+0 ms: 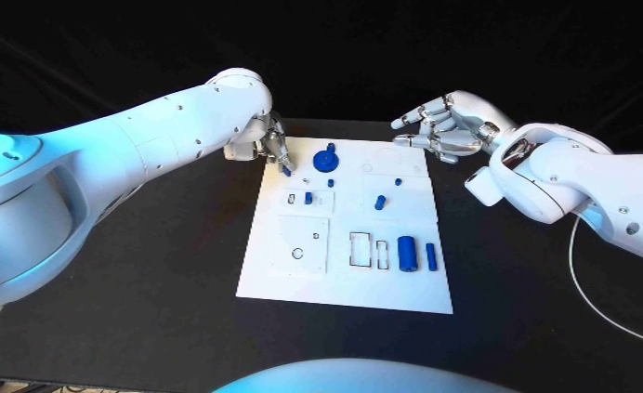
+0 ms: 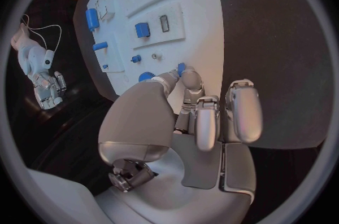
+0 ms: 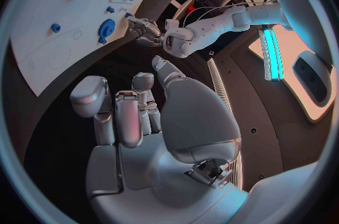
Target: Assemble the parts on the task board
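On the black table (image 1: 161,263) the white task board (image 1: 351,226) lies lengthwise in the head view, running from twelve o'clock down toward six. The left hand (image 1: 272,144) sits at the board's eleven o'clock corner, its fingertips (image 2: 185,74) closed on a small blue peg (image 1: 285,170) at the board's edge (the left wrist view shows a blue tip between thumb and finger). Just beside it, between two and three o'clock of the peg, a round blue disc with a knob (image 1: 326,161) rests on the board. Nearer the board's centre stand a short blue piece (image 1: 308,198) in a slot and a slanted blue pin (image 1: 381,202), apart from each other. At the board's four o'clock side a large blue cylinder (image 1: 406,253) and a thinner blue bar (image 1: 431,256) lie side by side, close but not touching, next to rectangular recesses (image 1: 360,249). The right hand (image 1: 446,126) hovers off the board's one o'clock corner, fingers curled loosely inward and holding nothing.
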`<act>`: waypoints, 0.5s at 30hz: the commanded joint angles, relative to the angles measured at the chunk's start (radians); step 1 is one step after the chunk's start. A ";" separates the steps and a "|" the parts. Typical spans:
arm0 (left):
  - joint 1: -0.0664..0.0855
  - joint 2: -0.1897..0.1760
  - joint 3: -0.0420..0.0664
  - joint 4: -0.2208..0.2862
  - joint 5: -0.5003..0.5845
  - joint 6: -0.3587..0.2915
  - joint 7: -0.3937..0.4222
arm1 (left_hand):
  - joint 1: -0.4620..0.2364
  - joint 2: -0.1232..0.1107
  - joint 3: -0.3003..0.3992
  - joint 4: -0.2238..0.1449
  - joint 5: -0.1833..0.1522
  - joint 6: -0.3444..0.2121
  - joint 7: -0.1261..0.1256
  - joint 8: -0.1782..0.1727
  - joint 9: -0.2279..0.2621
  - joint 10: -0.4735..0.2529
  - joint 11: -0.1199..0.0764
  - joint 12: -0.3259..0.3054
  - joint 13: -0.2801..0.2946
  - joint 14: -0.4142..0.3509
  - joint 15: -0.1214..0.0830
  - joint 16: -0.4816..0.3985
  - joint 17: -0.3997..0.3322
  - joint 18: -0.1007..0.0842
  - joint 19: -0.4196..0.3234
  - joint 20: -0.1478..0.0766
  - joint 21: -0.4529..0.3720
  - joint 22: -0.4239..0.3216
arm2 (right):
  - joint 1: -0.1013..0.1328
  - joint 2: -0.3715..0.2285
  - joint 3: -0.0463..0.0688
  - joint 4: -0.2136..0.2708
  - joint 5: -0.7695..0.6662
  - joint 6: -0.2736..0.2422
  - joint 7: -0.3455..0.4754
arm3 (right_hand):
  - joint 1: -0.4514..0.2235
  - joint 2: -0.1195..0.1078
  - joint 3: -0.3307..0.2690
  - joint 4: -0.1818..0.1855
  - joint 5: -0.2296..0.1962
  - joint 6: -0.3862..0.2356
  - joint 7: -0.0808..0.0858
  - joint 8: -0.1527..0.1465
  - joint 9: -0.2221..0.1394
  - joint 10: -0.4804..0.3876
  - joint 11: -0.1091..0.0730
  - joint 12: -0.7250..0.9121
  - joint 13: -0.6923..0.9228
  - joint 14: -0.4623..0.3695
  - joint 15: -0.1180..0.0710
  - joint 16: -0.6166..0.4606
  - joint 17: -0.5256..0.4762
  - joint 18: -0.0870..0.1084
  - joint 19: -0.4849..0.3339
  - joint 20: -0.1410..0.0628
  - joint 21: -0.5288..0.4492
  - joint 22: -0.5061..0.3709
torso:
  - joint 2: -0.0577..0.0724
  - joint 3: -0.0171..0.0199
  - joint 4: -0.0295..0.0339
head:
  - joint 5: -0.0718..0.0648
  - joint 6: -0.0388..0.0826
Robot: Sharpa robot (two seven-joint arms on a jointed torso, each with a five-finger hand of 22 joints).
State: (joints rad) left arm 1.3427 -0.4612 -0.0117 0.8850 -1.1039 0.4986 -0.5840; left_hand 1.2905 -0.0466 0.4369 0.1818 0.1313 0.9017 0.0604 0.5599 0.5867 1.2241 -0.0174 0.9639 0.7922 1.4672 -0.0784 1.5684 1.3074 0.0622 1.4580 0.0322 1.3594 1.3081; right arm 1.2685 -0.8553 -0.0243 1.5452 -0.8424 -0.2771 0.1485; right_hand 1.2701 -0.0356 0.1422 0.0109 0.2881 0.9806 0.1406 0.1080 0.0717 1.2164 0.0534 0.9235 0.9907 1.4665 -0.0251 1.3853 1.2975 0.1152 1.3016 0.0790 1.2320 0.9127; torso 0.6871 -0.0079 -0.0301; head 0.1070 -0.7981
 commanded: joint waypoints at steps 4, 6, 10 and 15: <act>-0.001 -0.009 -0.001 0.009 0.012 0.000 0.018 | -0.033 -0.013 0.174 -0.131 -0.001 -0.008 -0.001 0.018 0.006 0.012 0.002 0.003 0.000 0.104 0.003 0.002 0.263 -0.001 0.004 0.001 -0.004 0.024 | -0.001 0.000 0.000 0.000 -0.001 0.013 0.006 | -0.005 0.003 0.001 0.006 -0.002 -0.007 0.003 0.006 -0.001 -0.006 -0.001 -0.001 0.000 0.046 0.000 -0.005 -0.003 0.006 -0.004 -0.001 -0.007 -0.002 | 0.000 -0.0001 0.0014 | 0.000 0.001; -0.001 -0.016 -0.001 0.021 0.017 -0.022 0.030 | -0.041 -0.019 0.194 -0.140 -0.001 -0.007 -0.001 0.024 0.008 0.015 0.002 0.006 0.001 0.104 0.002 0.002 0.263 -0.001 0.006 0.001 -0.002 0.027 | -0.001 0.000 0.000 0.000 -0.001 0.013 0.006 | -0.005 0.003 0.001 0.006 -0.002 -0.007 0.003 0.006 -0.001 -0.006 -0.001 -0.001 0.000 0.046 0.000 -0.005 -0.003 0.006 -0.004 -0.001 -0.007 -0.002 | 0.000 0.0000 0.0020 | 0.000 0.002; -0.001 -0.042 -0.001 0.069 0.022 -0.074 0.057 | -0.058 -0.033 0.234 -0.159 -0.002 -0.004 -0.003 0.036 0.011 0.025 -0.001 0.014 0.005 0.104 0.001 0.002 0.263 -0.002 0.009 0.000 0.001 0.032 | -0.001 -0.002 0.000 0.001 0.000 0.013 0.006 | -0.005 0.003 0.001 0.006 -0.002 -0.007 0.003 0.006 -0.001 -0.006 -0.001 -0.001 0.000 0.046 0.000 -0.005 -0.003 0.006 -0.004 -0.001 -0.007 -0.002 | 0.000 -0.0004 0.0024 | 0.000 0.002; 0.000 -0.092 -0.001 0.155 0.025 -0.128 0.092 | -0.071 -0.047 0.258 -0.174 -0.002 0.002 -0.005 0.044 0.012 0.041 -0.004 0.026 0.016 0.104 -0.001 0.002 0.263 -0.005 0.014 -0.002 0.009 0.042 | -0.001 -0.005 0.000 0.001 0.001 0.014 0.005 | -0.005 0.004 0.001 0.006 -0.002 -0.006 0.003 0.006 -0.001 -0.007 -0.001 -0.001 0.000 0.046 0.000 -0.006 -0.004 0.006 -0.005 -0.001 -0.007 -0.003 | -0.001 0.0001 0.0026 | 0.002 0.002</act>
State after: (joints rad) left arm 1.3420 -0.5483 -0.0127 1.0252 -1.0900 0.4324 -0.5433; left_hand 1.2290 -0.0918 0.5498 0.1485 0.1303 0.8987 0.0606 0.5975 0.5978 1.2558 -0.0206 0.9839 0.8066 1.4672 -0.0784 1.5684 1.3073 0.0623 1.4580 0.0322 1.3636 1.3079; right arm 1.2684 -0.8600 -0.0243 1.5456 -0.8420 -0.2747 0.1489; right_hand 1.2701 -0.0356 0.1422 0.0109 0.2881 0.9806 0.1407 0.1080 0.0717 1.2165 0.0534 0.9235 0.9908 1.4665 -0.0251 1.3853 1.2942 0.1152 1.3016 0.0790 1.2281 0.9109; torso 0.6866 -0.0083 -0.0276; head 0.1075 -0.7957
